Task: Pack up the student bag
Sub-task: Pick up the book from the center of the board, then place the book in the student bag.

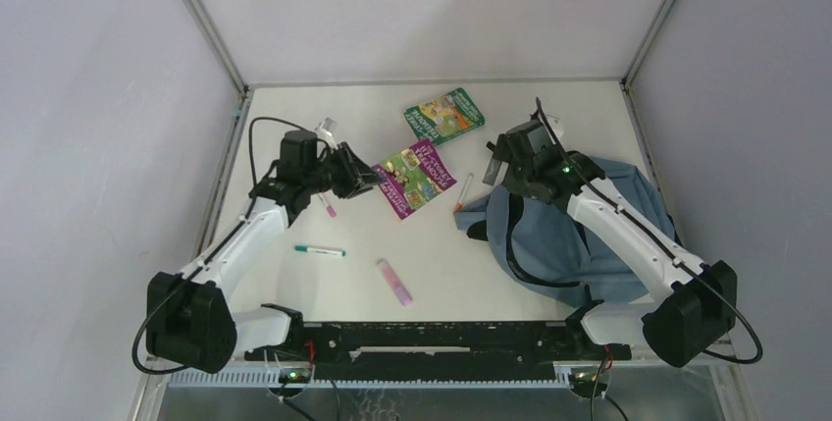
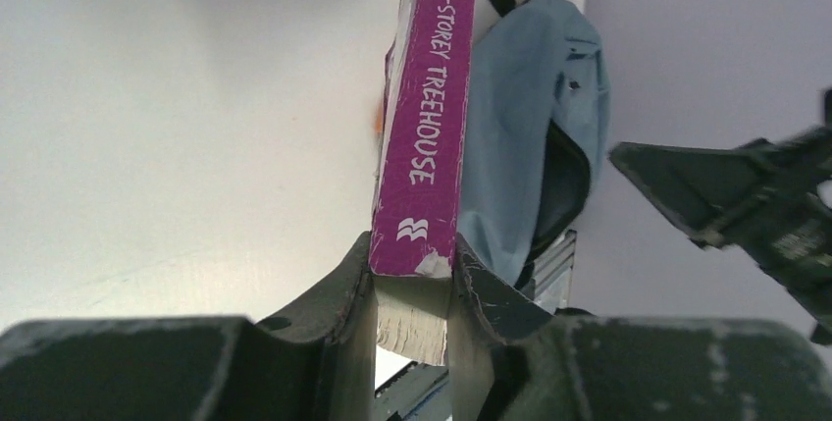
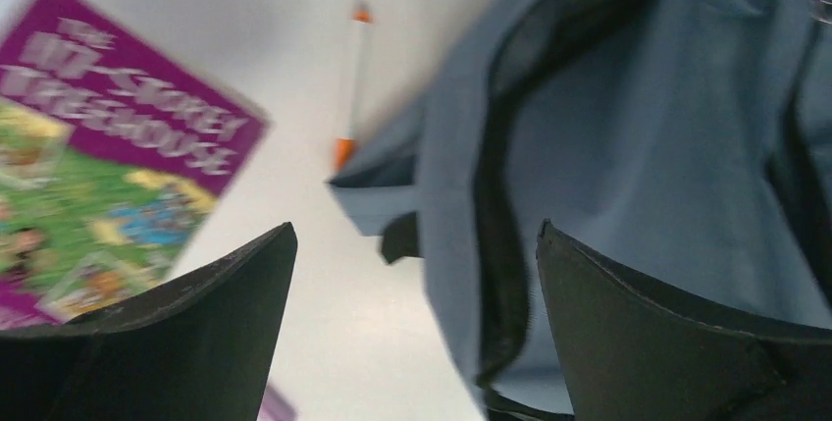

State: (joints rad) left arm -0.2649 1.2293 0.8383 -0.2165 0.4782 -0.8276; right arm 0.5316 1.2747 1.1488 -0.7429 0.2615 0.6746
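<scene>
1. The left gripper (image 2: 412,262) is clamping its fingers on one end of the purple book (image 2: 432,117), near the table's (image 1: 442,254) middle.
2. The right gripper (image 3: 417,244) is hanging with its fingers spread wide, holding nothing, over the bag's dark opening.
3. The student bag (image 1: 559,235) is lying on the table's right side, under the right arm.
4. An orange-tipped pen (image 1: 462,191) is lying just beside the bag's left edge.

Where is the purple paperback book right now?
Top view, mid-table: the purple book is clamped by the left gripper, green book behind it, dusty-blue fabric backpack to its right.
</scene>
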